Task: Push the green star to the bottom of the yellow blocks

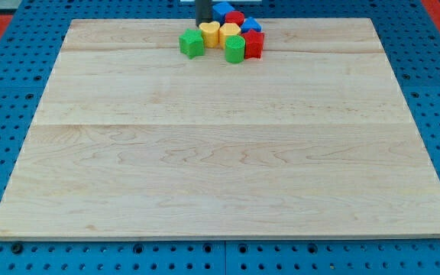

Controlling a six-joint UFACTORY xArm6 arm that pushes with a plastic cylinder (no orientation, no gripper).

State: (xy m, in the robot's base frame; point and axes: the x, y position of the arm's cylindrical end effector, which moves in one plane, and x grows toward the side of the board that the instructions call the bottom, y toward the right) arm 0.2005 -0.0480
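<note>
All the blocks sit in one tight cluster at the view's top centre of the wooden board (220, 153). A green cylinder lies at the cluster's bottom, just below the right yellow block (229, 31) and touching a red block (253, 44). A second yellow block (209, 32) is to the left of the first. A green star-shaped block (192, 43) lies left of and slightly below it. My tip (203, 22) is at the cluster's top left, just above the left yellow block.
A blue block (222, 10) and a red block (235, 17) lie at the cluster's top, by the board's top edge. Another blue block (250, 25) is at the right. A blue pegboard (6, 92) surrounds the board.
</note>
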